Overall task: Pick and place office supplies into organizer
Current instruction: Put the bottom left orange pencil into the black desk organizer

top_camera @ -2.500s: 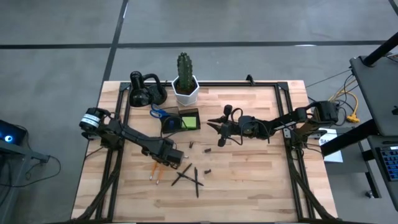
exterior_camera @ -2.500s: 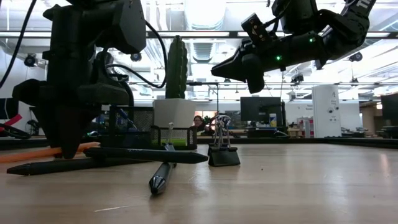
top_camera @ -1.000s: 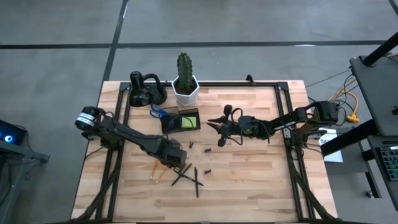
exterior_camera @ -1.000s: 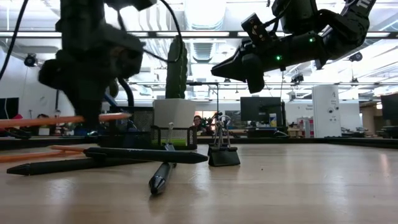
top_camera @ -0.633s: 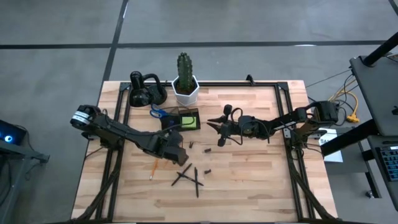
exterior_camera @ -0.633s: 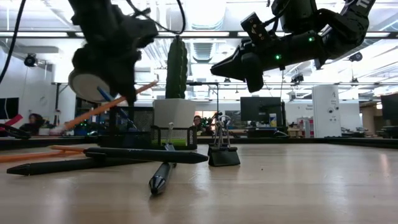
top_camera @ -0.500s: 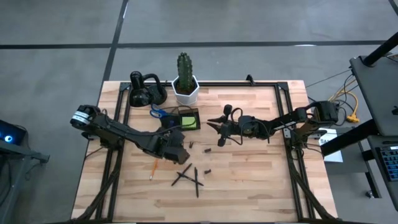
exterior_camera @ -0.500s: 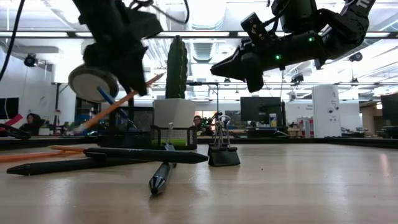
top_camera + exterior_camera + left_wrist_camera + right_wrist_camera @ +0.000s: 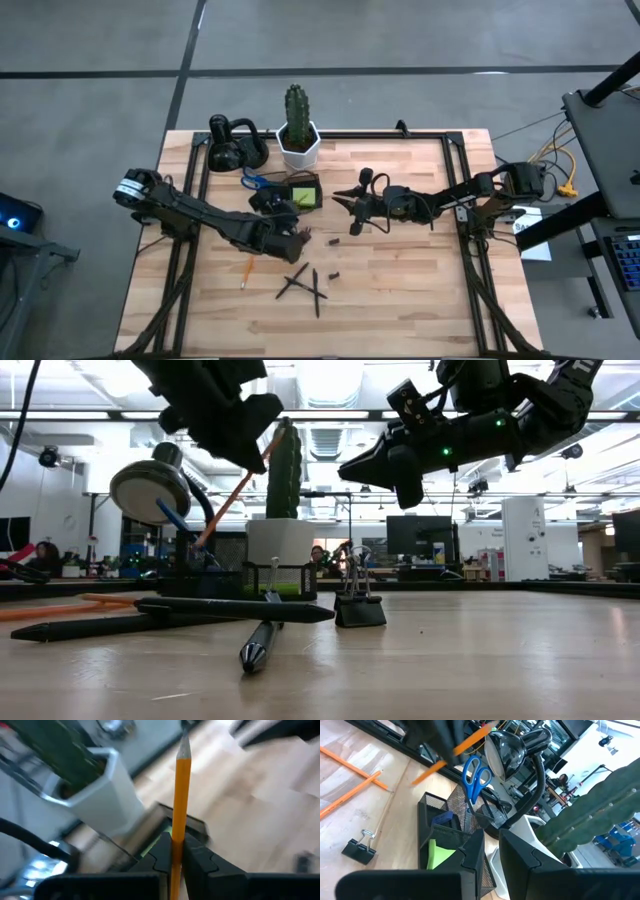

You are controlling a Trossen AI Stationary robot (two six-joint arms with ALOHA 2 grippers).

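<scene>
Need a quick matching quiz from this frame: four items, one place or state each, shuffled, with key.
Items:
1. orange pencil
2. blue-handled scissors
3. binder clip
4. black pens

States:
A. standing in the organizer
B. lying crossed on the table
C. clamped in the left gripper, off the table
D. upright on the table, untouched

Pairs: 1-C, 2-A, 3-D, 4-B
</scene>
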